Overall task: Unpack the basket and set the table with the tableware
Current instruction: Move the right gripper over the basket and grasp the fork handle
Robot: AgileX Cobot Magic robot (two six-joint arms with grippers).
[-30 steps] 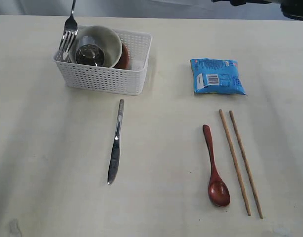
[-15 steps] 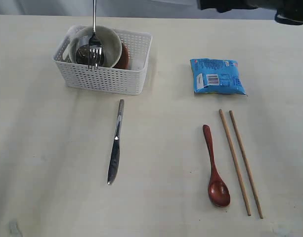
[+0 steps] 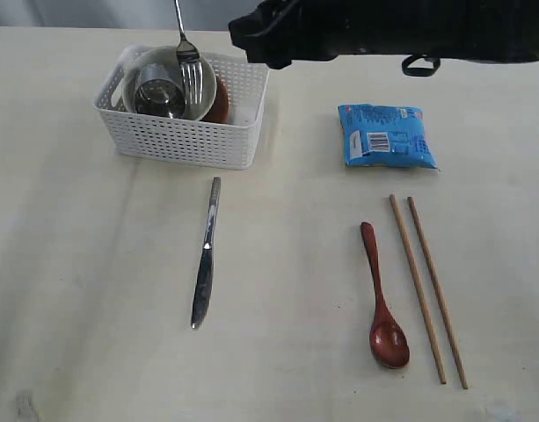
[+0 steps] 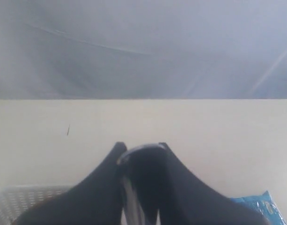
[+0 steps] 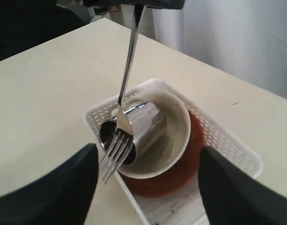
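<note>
over the basket (image 3: 185,141) near the surface's (image 3: 93,290) far left corner, the fork (image 3: 191,70) hangs tines down, its handle pinched in the left claw (image 4: 141,151). a second ago it hung at the basket's left rim; now it is above the bowl (image 3: 163,55) holding the cup (image 3: 159,95). the right arm (image 3: 375,31) has reached in along the far edge, and the right claw (image 5: 147,149) is spread wide over the basket. knife (image 3: 206,255), spoon (image 3: 382,299) and chopsticks (image 3: 427,290) lie unmoved, nearer the front edge.
</note>
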